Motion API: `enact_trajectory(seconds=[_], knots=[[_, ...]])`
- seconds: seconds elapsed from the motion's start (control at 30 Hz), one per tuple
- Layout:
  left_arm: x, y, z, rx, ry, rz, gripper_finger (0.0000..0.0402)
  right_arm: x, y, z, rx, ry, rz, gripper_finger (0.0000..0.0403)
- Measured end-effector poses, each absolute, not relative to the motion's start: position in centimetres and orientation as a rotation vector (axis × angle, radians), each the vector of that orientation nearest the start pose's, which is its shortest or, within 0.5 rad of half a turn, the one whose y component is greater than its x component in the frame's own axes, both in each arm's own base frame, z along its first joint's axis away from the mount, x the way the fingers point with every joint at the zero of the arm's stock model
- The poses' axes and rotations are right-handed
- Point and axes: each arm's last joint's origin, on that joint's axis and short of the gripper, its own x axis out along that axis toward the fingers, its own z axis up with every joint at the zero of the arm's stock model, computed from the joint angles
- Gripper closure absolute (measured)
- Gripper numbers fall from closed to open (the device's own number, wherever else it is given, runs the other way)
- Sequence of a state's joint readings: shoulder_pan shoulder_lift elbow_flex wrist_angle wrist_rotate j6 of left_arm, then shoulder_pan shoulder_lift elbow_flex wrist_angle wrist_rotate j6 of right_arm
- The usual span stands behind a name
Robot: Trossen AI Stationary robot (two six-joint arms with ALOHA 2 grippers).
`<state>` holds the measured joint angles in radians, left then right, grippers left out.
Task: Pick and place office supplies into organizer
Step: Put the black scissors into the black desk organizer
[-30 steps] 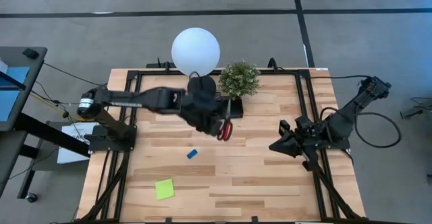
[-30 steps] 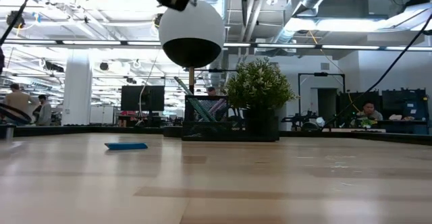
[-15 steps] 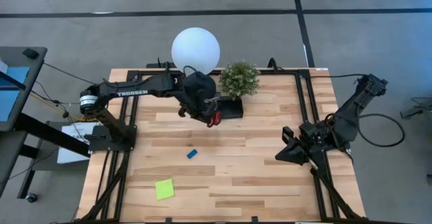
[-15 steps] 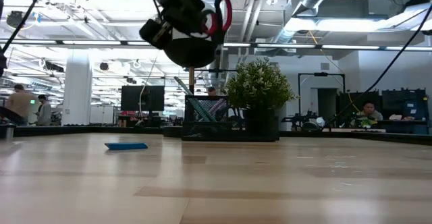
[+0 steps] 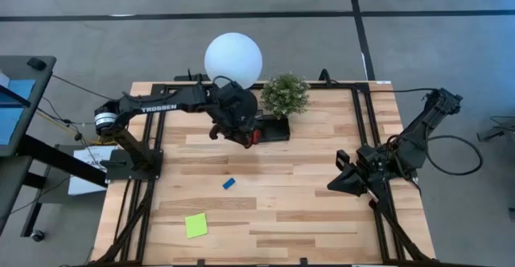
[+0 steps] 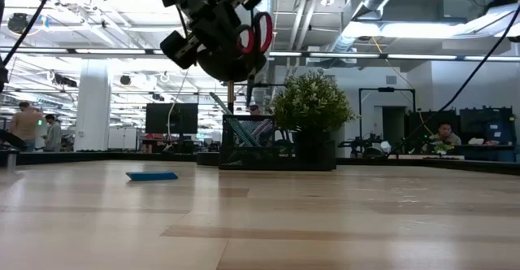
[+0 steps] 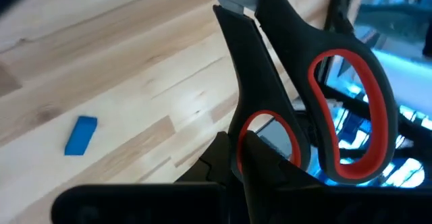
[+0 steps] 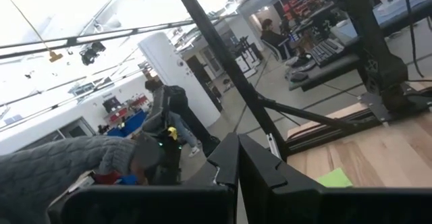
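Observation:
My left gripper (image 5: pixel 246 133) hovers above the black organizer tray (image 5: pixel 272 129), shut on the red-handled scissors (image 5: pixel 253 137). In the low view the scissors (image 6: pixel 257 32) hang high over the mesh organizer (image 6: pixel 248 142), which holds several pens. The small blue eraser (image 5: pixel 229 183) lies flat mid-table, and it also shows in the left wrist view (image 7: pixel 82 135). The lime-green sticky pad (image 5: pixel 195 225) lies near the table's near edge. My right gripper (image 5: pixel 336 181) waits shut, high at the table's right side. My left gripper (image 7: pixel 233 146) pinches the scissors at their handle, by the smaller red-lined loop (image 7: pixel 266 131). The larger loop (image 7: pixel 351 116) sticks out free to one side. The scissors are lifted clear, their blade (image 6: pixel 251 81) pointing down toward the organizer.
The potted plant (image 5: pixel 285 94) stands right beside the organizer on its far right. The lamp's white globe (image 5: pixel 233 58) rises just behind my left arm. Black frame rails (image 5: pixel 362 122) run along the table's sides. Bare wood lies between eraser and right arm.
My left gripper has carried the scissors from mid-table toward the far edge, stopping over the organizer's left end. It turned on the way, so the scissors' handles now face up. It came down into the low view. The right arm shifted slightly toward the near edge.

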<state>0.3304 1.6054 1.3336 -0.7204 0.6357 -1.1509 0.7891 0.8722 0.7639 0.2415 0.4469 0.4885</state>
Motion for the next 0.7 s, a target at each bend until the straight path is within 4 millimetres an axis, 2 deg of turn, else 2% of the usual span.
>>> enact_trajectory(seconds=[0.17,0.37,0.53,0.7], knots=[[31.4,10.3,27.3,-1.615,0.954,0.352,0.0399,14.5,12.8,35.1,0.561,-0.023,0.363,0.0402],[31.0,11.4,27.1,-1.694,0.92,0.416,0.039,14.5,12.8,35.1,0.56,-0.023,0.363,0.0402],[31.0,11.5,27.2,-1.731,0.93,0.401,0.0363,14.5,12.8,35.1,0.559,-0.023,0.362,0.0402],[30.9,11.8,27.1,-1.722,0.907,0.451,0.0364,14.5,12.8,35.1,0.534,-0.027,0.361,0.0402]])
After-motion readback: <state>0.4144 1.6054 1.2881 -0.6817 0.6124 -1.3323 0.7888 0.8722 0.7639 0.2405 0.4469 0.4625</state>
